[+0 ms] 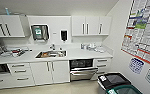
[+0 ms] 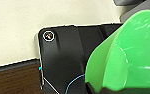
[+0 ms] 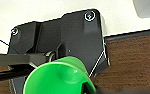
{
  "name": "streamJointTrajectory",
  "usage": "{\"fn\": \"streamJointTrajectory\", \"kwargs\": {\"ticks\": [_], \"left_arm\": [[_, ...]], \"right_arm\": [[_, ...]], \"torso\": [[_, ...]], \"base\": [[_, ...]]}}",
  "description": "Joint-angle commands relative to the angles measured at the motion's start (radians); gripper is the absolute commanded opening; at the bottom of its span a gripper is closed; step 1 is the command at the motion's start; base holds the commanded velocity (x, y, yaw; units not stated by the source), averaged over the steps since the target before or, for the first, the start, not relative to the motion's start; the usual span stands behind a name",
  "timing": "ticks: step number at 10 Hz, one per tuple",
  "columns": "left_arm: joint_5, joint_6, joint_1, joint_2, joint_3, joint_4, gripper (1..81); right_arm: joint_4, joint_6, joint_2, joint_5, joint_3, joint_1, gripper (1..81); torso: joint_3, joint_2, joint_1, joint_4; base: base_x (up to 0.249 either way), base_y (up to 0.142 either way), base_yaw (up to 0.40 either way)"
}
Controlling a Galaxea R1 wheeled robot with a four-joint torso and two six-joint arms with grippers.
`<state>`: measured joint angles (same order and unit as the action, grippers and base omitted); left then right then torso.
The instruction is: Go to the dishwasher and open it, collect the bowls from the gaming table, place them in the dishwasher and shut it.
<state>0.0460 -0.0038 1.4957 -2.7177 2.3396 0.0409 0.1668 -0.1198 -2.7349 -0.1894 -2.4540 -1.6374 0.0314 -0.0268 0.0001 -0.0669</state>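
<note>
While dishwasher (image 1: 81, 69) sits ajar, each wrist cam shows green bowl (image 2: 131, 55).

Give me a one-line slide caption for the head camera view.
Kitchenette seen from above: dishwasher partly open under the white counter, right of the sink, bins by the poster wall.

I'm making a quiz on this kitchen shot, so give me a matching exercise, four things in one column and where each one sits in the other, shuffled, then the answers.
Things:
1. dishwasher
2. sink
3. wall posters
4. dark soap dispenser

Places:
A. set into the white counter
B. on the side wall, right of the cabinets
C. under the counter, its door partly open
D. on the back wall, above the counter

Pairs: 1-C, 2-A, 3-B, 4-D
</note>
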Motion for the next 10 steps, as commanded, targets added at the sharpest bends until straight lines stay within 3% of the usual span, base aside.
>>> {"fn": "streamJointTrajectory", "kwargs": {"ticks": [1, 10], "left_arm": [[-0.047, -0.001, -0.050, 0.018, -0.009, 0.001, 1.0], [-0.047, -0.001, -0.050, 0.019, -0.009, -0.001, 1.0]], "right_arm": [[0.010, 0.002, 0.027, 0.047, 0.003, 0.035, 1.0], [0.010, 0.002, 0.027, 0.047, 0.003, 0.035, 1.0]], "torso": [[0.000, 0.000, 0.000, 0.000], [0.000, 0.000, 0.000, 0.000]], "base": [[0.135, 0.000, 0.000], [0.127, 0.000, 0.000]]}}
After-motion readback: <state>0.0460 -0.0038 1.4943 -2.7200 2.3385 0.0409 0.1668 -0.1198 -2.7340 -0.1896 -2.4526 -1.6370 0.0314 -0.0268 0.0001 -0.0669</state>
